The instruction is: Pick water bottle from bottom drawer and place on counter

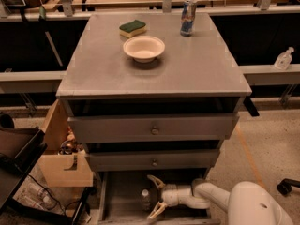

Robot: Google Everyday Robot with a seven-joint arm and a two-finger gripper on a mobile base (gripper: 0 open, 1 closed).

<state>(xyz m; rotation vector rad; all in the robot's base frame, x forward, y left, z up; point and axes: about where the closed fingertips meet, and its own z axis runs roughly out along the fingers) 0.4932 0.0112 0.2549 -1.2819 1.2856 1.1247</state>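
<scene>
Status: early stage, nothing lifted yet. The gripper (150, 197) is low inside the open drawer (121, 201), reaching in from the right. Its fingers (156, 181) are spread wide and hold nothing. The bottle (146, 200) stands upright on the drawer floor, white cap up, in the gap between the two fingers and close to their tips. One finger passes behind it and the other in front. Whether either finger touches it cannot be told. The drawer floor beyond the fingertips, to the left, is bare. The counter (187, 74) lies well above the fingers, past two closed drawer fronts. On it are a bowl (144, 48), a sponge (132, 28) and a can (188, 18), all toward the back. The front half is free for a placement. Done, on present evidence: drawer open, gripper brought in, bottle bracketed. Outstanding: close on the bottle, lift it out of the drawer, raise it past the drawer fronts, set it on the counter and release. Judgement: the approach looks about complete, and the grasp is the next step due.
</scene>
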